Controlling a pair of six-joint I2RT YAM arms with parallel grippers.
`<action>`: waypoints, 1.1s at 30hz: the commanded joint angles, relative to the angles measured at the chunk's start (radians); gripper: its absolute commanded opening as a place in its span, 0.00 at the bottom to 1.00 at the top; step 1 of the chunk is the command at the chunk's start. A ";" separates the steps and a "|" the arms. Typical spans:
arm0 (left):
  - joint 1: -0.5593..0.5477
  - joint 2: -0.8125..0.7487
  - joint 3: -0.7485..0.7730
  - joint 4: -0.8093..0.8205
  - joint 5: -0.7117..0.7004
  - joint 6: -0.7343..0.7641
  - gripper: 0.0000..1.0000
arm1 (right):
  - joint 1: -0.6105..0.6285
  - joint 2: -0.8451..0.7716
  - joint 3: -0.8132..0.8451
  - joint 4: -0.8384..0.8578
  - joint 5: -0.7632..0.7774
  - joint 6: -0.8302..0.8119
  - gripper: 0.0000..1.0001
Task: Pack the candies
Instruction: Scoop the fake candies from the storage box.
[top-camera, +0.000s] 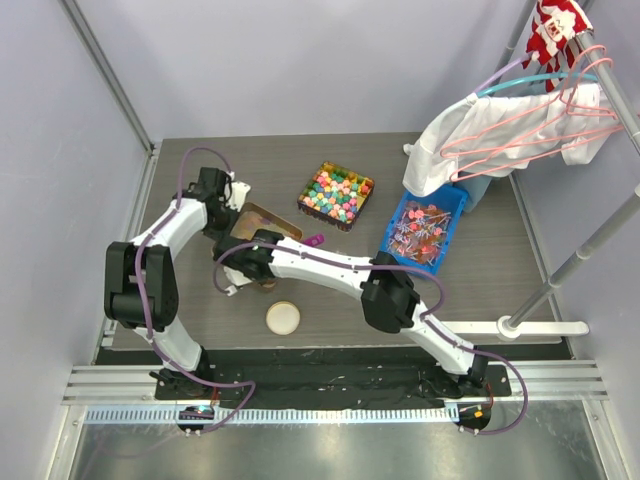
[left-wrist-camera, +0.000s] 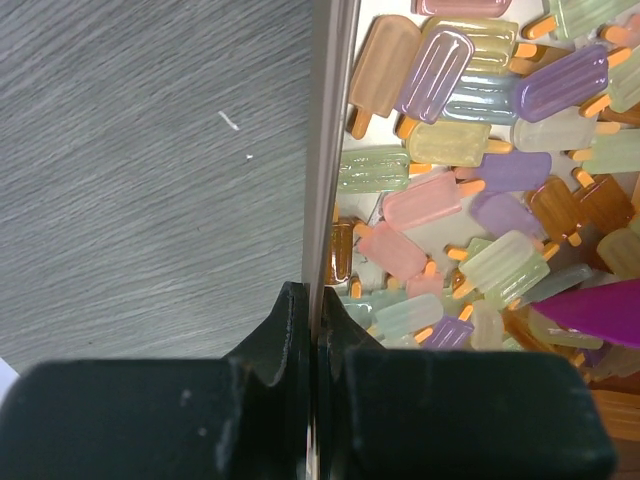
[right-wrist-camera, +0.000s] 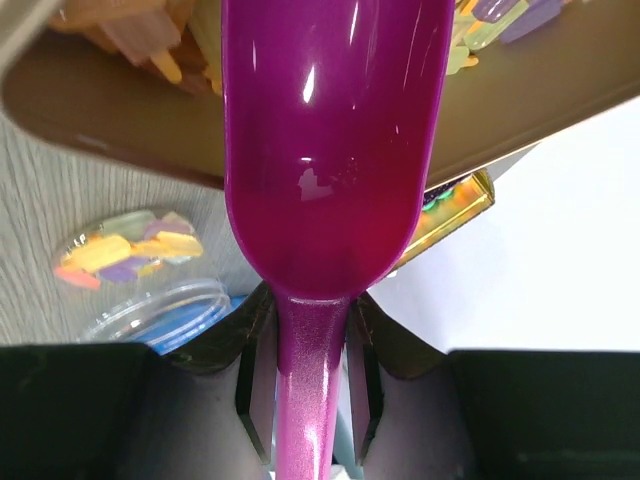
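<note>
Left claw (left-wrist-camera: 315, 318) clamps tray rim (left-wrist-camera: 328, 120) beside candies (left-wrist-camera: 455, 205).

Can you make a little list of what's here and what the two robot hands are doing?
left gripper: shut on the tray rim
right gripper: shut on the purple scoop handle
tray: full of popsicle-shaped candies
scoop: tip over the candies in the tray
cup: clear, round, a few candies inside
farther back: box of colourful pieces, blue bin

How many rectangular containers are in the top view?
3: brown tray held by the left gripper, multicoloured box mid-table, blue bin to its right. Others may be hidden.
</note>
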 joint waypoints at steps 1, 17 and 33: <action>0.000 -0.071 0.035 0.114 0.093 -0.070 0.00 | 0.054 0.016 -0.003 0.128 -0.097 0.039 0.01; 0.009 -0.078 0.031 0.116 0.098 -0.072 0.00 | 0.097 0.005 0.010 0.066 -0.215 0.149 0.01; 0.017 -0.077 0.028 0.114 0.101 -0.070 0.00 | -0.076 -0.023 0.105 0.138 -0.405 0.450 0.01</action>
